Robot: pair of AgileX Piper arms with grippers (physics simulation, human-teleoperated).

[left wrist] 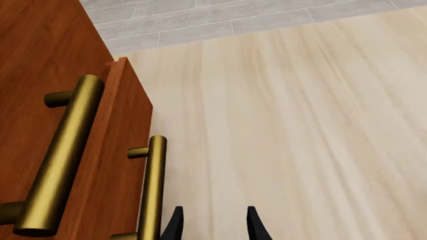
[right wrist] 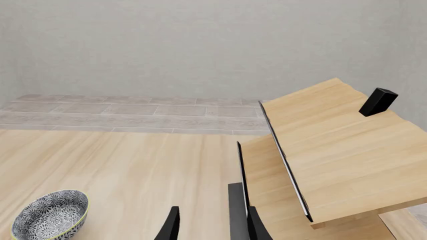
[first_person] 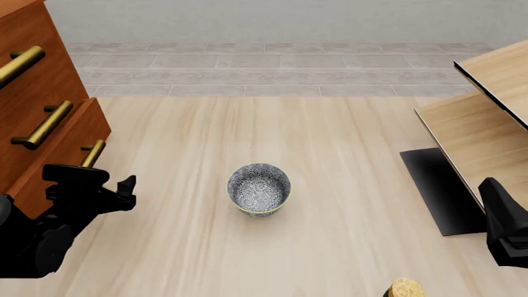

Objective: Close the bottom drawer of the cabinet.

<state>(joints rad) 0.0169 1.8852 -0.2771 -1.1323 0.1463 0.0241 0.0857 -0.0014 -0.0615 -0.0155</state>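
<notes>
The cabinet [first_person: 33,80] is a tall reddish-brown chest at the far left with three brass bar handles. The bottom drawer [first_person: 76,137] sticks out a little from the cabinet front; its short brass handle [first_person: 93,153] also shows in the left wrist view [left wrist: 155,190]. My left gripper [first_person: 106,179] is open and empty just in front of that handle. In the left wrist view the gripper [left wrist: 215,226] sits right beside the handle, not around it, with the drawer front [left wrist: 117,145] alongside. My right gripper [first_person: 501,216] is open and empty at the far right, shown also in the right wrist view [right wrist: 213,227].
A patterned bowl [first_person: 259,189] stands mid-table, also in the right wrist view [right wrist: 50,215]. Pale wood furniture with black edging [first_person: 486,124] leans at the right over a black base [first_person: 437,192]. A cork-coloured object [first_person: 406,289] peeks in at the front edge.
</notes>
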